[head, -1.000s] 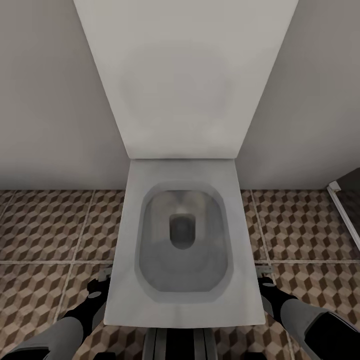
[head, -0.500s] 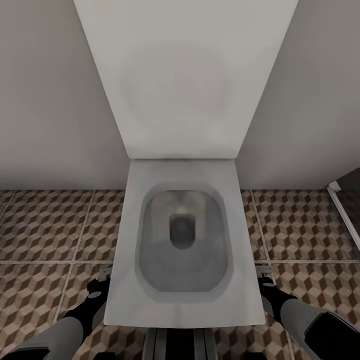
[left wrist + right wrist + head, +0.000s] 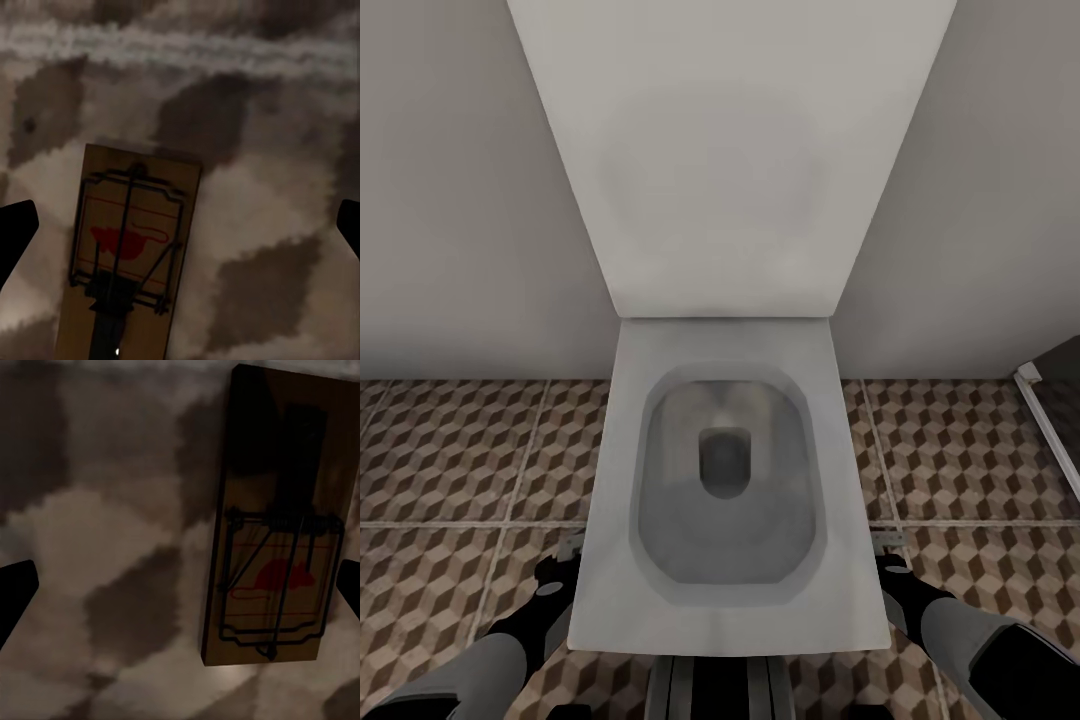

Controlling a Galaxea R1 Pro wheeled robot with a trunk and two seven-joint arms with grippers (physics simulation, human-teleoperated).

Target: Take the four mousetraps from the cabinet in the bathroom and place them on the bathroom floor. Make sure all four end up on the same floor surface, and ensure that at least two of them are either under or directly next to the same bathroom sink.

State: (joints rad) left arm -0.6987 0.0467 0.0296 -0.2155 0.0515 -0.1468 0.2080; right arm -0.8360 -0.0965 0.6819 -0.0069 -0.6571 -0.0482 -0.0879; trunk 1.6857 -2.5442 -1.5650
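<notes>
Two mousetraps lie flat on the bathroom floor [image 3: 450, 450]: one [image 3: 127, 262] under my left gripper [image 3: 180, 225], another [image 3: 281, 521] under my right gripper [image 3: 180, 585], both jaws spread wide, touching nothing. From the head I see the toilet [image 3: 730, 480] between my arms.

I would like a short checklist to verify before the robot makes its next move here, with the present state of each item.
1. Left end effector open: ok, fingertips stand wide apart at the frame edges.
2. Right end effector open: ok, same wide spread.
3. Mousetrap lying flat on the bathroom floor, free of the left fingers: ok.
4. Second mousetrap flat on the cube-pattern tiles, free of the right fingers: ok.
5. Traps beside a sink: not ok; the fixture between the arms is a toilet.
6. Other two mousetraps placed: cannot tell.
</notes>
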